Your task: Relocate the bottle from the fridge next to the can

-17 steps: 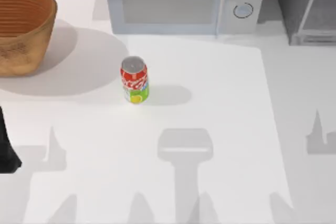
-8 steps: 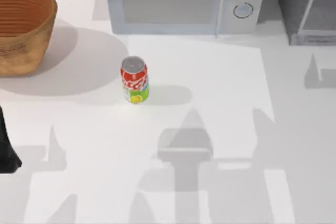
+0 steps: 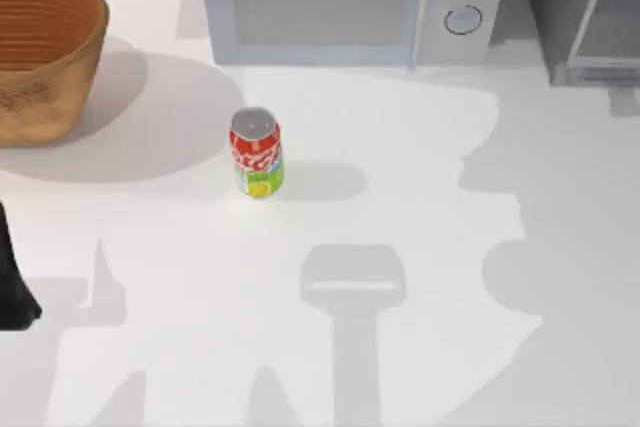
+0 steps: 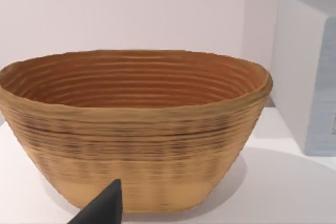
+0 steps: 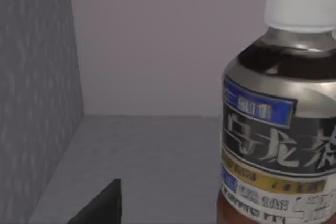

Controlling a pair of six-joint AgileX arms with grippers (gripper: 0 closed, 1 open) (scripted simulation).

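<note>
The bottle (image 5: pixel 281 114), dark brown with a white cap and a grey label, stands upright inside the fridge (image 5: pixel 31 93), close in front of my right gripper (image 5: pixel 168 216). That gripper is open, with one dark fingertip (image 5: pixel 102 207) showing beside the bottle and nothing held. In the top view the fridge (image 3: pixel 585 12) sits at the back right corner. The red can (image 3: pixel 257 152) stands upright left of the table's middle. My left gripper (image 4: pixel 168 216) is open at the table's left edge, where the left arm (image 3: pixel 12 292) is parked facing the basket.
A woven basket (image 3: pixel 40 57) stands at the back left. A white microwave (image 3: pixel 340 2) with two round knobs runs along the back, between the basket and the fridge. Arm shadows fall across the white table (image 3: pixel 400 347) on the right side.
The right arm's shadow has swept across the table toward the back right, near the fridge. The can, basket and left arm have not moved.
</note>
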